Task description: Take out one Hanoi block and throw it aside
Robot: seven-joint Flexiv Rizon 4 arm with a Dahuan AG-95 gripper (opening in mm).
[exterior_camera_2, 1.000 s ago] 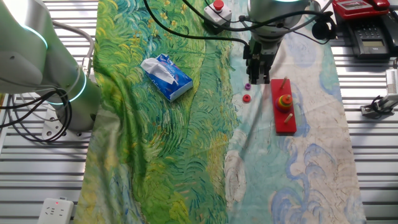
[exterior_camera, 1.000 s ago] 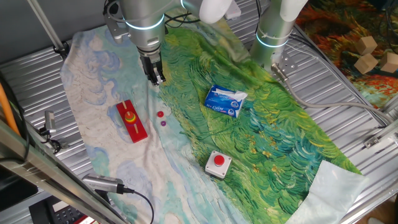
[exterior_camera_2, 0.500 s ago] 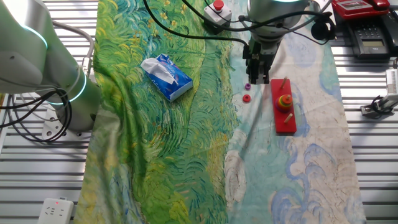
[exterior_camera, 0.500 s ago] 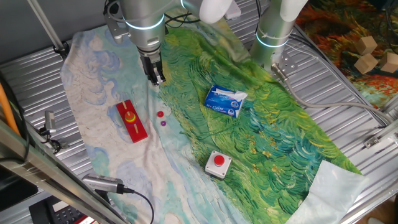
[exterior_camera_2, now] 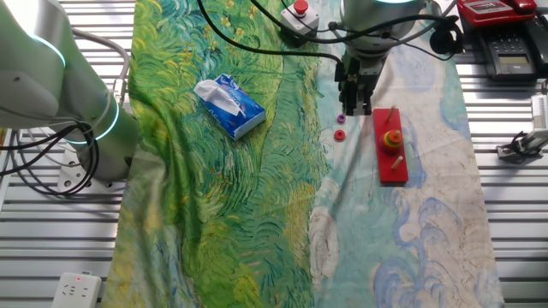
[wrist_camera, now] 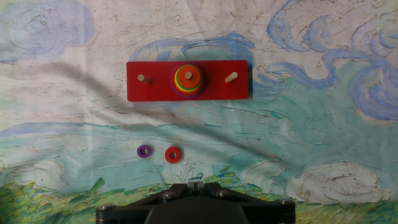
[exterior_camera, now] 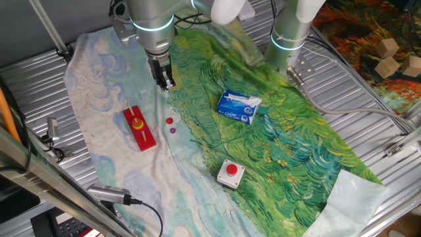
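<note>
The Hanoi block (wrist_camera: 173,155), a tiny orange-red disc, lies flat on the cloth beside a tiny purple disc (wrist_camera: 144,150). It also shows in one fixed view (exterior_camera: 170,121) and in the other fixed view (exterior_camera_2: 340,134). The red base (wrist_camera: 211,94) lies beyond them, with a stack of coloured discs (wrist_camera: 188,79) on its middle peg and two bare pegs. My gripper (wrist_camera: 197,183) hangs above the cloth just short of the loose discs, with its jaws together and nothing between them. It also shows in one fixed view (exterior_camera: 166,83) and in the other fixed view (exterior_camera_2: 354,107).
A blue tissue pack (exterior_camera: 239,106) lies on the green part of the cloth. A box with a red button (exterior_camera: 231,172) sits well inside the cloth's edges. A second robot arm (exterior_camera: 289,33) stands at the back. Ribbed metal table (exterior_camera: 368,141) surrounds the cloth.
</note>
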